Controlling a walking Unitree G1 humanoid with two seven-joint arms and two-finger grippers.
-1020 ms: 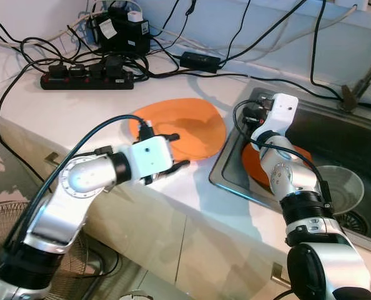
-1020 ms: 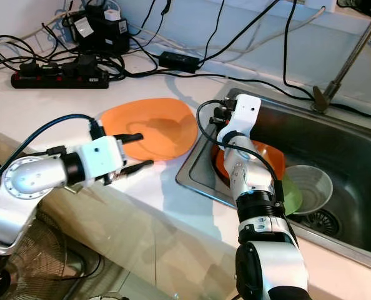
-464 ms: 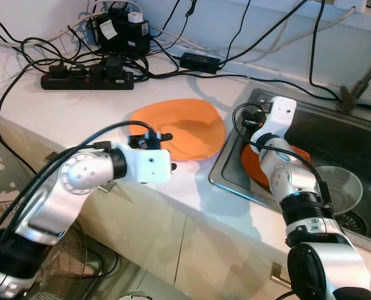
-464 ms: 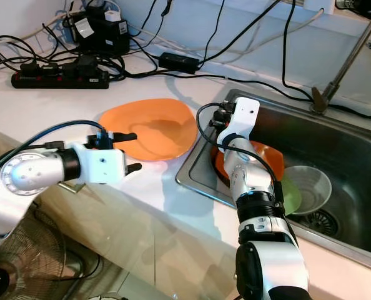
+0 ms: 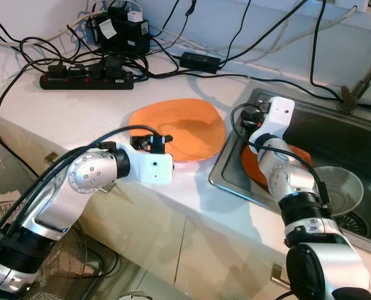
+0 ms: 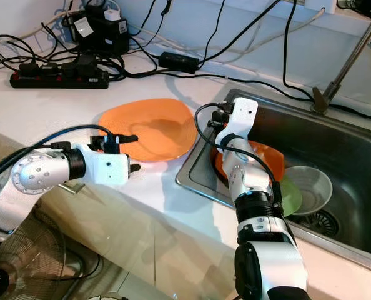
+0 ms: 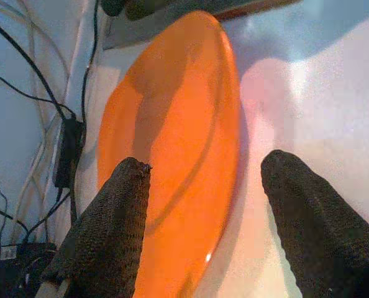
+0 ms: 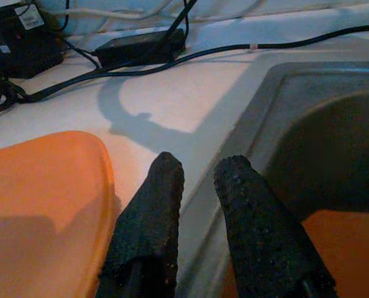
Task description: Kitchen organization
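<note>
Left tool (image 7: 200,205), fingers apart, straddles the near rim of the orange plate (image 5: 185,125) lying flat on the surface (image 5: 67,109); right tool (image 8: 200,217), fingers nearly together, hovers at the sink (image 5: 335,125) edge.

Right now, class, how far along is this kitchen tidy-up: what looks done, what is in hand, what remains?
Done: nothing looks put away yet. In hand: the left pincer is open at the near edge of the orange plate on the counter, not gripping. The right pincer hovers over the sink's rim, holding nothing. Left: a second orange plate and a clear bowl sit in the sink.
</note>
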